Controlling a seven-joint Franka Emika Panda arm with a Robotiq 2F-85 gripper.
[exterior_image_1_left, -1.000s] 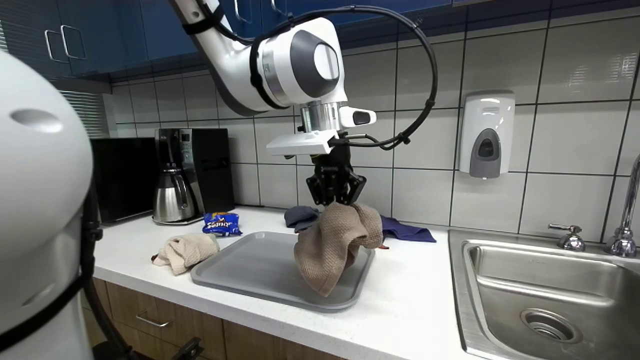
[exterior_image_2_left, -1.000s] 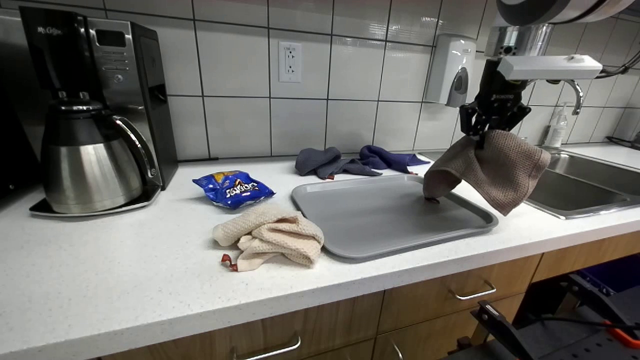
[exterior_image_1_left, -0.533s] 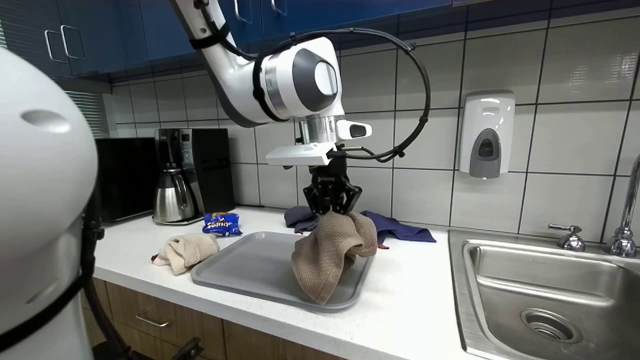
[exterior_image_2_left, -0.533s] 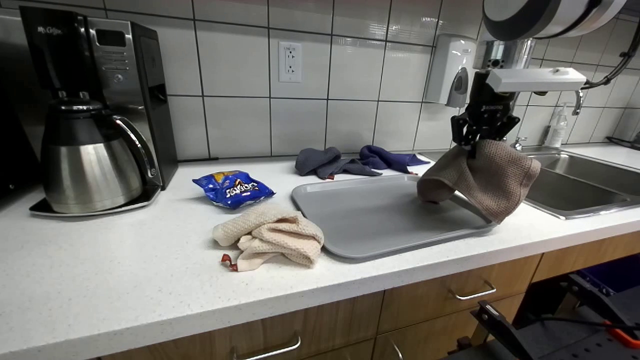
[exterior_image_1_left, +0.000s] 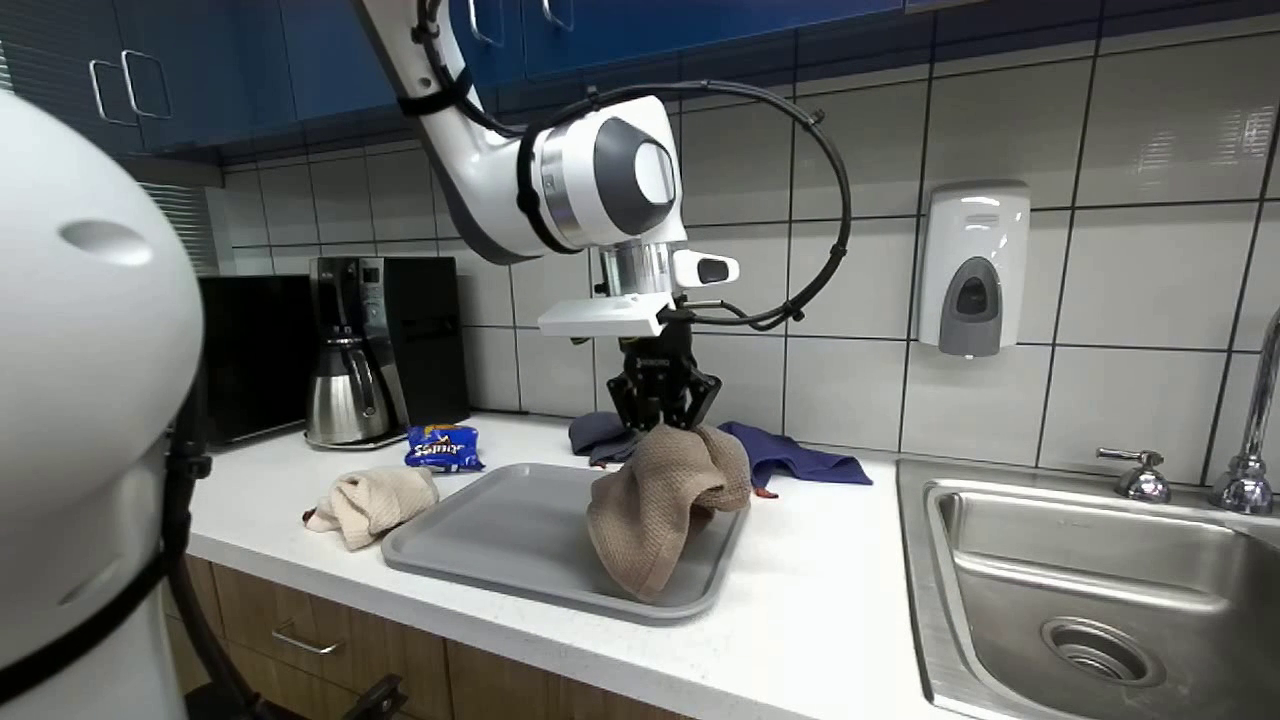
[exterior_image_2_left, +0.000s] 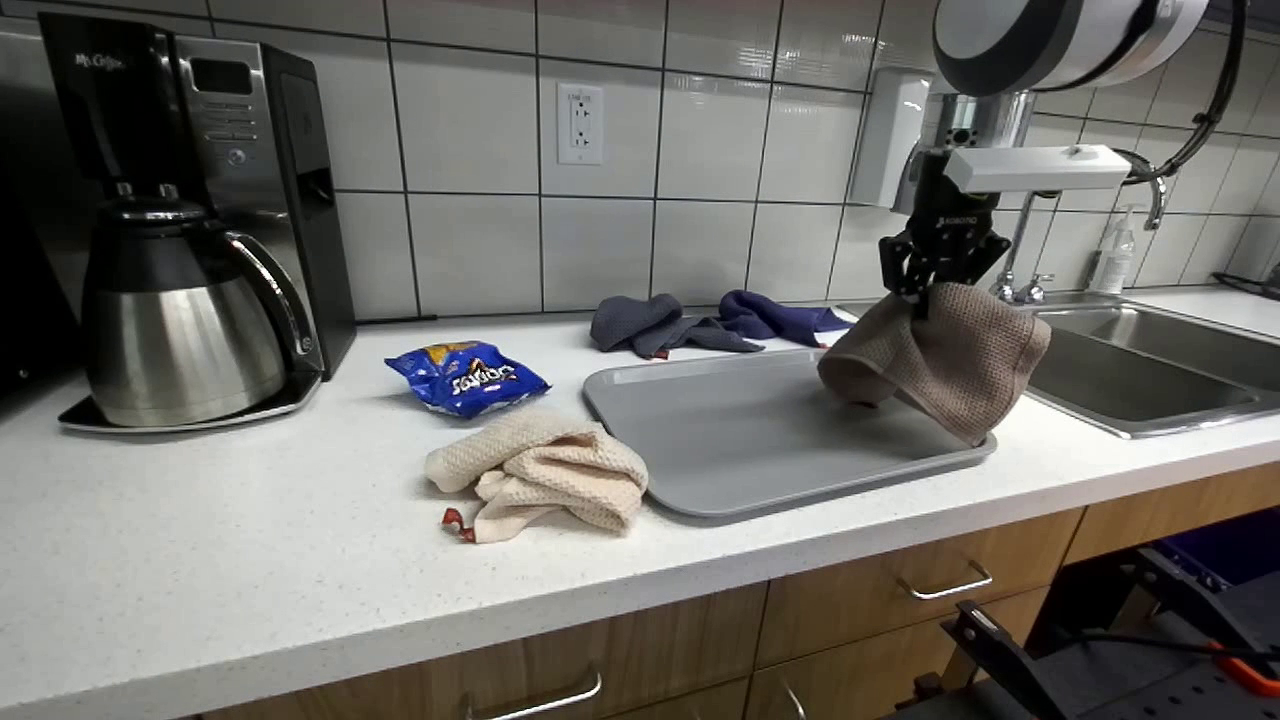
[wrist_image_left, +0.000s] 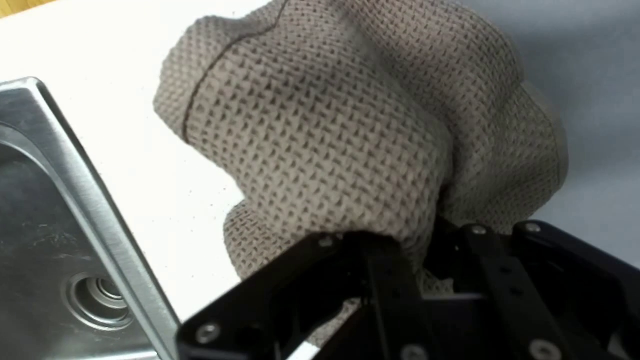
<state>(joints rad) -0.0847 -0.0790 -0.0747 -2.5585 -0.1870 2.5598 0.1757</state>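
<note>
Take the gray tray (exterior_image_2_left: 740, 425) as a clock face in an exterior view: a brown cloth (exterior_image_2_left: 955, 360) hung over its 3 o'clock side, upper part pinched between the clamped jaws of the gripper (exterior_image_2_left: 928, 286). Whether the lowest corner touched the tray could not be told. The hold looked small against the loose folds, so a slip seemed possible; near the rim, the cloth might then have slumped onto the counter (exterior_image_2_left: 250, 560). A corner snagging that rim could have skewed the tray against the cream cloth (exterior_image_2_left: 550, 475), between 8 and 9 o'clock.
</note>
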